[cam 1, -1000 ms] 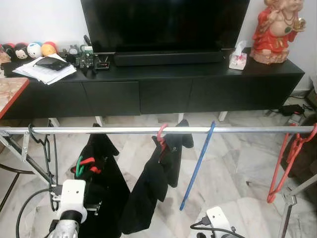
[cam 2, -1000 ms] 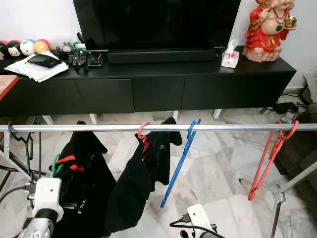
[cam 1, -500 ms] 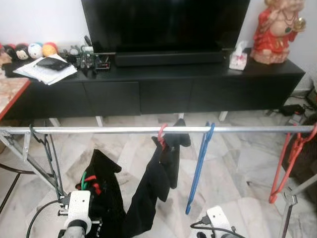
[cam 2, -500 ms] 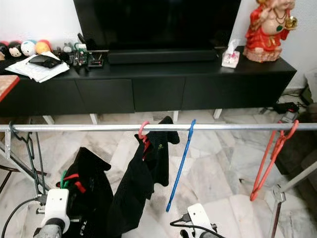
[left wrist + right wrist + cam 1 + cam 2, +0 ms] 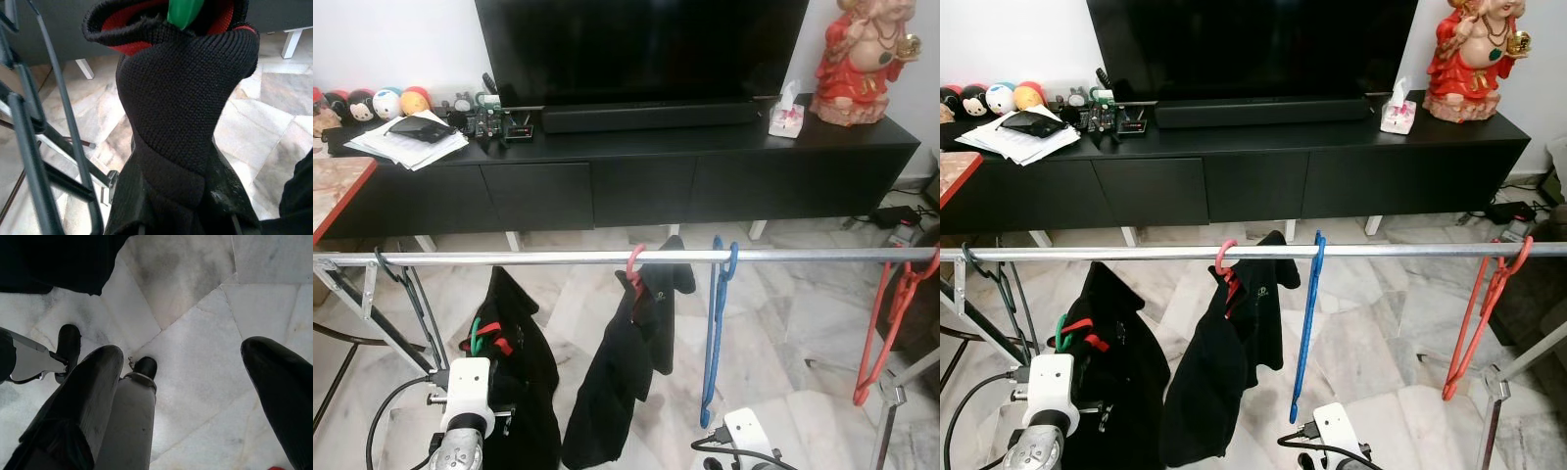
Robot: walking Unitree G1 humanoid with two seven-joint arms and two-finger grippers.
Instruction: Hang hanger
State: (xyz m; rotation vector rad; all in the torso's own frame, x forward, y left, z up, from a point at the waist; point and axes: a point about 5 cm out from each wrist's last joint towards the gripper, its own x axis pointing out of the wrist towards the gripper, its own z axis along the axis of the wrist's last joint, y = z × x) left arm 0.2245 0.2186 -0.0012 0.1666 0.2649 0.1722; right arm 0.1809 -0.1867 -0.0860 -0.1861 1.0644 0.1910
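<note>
A black garment (image 5: pixel 524 377) with red collar lining hangs on a green hanger (image 5: pixel 473 334), held below the silver rail (image 5: pixel 558 258) towards its left end. The hanger's hook is off the rail. My left gripper (image 5: pixel 186 223) is shut on this garment from underneath, with the green hook (image 5: pixel 182 11) above it; the cloth hides the fingertips. Low on the right, my right gripper (image 5: pixel 182 352) points at the marble floor, open and holding nothing.
On the rail hang a black wire hanger (image 5: pixel 406 294), a pink hanger (image 5: pixel 632 264) with a black garment (image 5: pixel 622 382), a blue hanger (image 5: pixel 713 333) and a red hanger (image 5: pixel 879 328). Behind stand a black TV console (image 5: pixel 705 166) and a red statue (image 5: pixel 867 59).
My left arm dipped with the garment half a second ago and has come back up a little. The blue hanger has swung from tilted to hanging straight. The camera shifted slightly.
</note>
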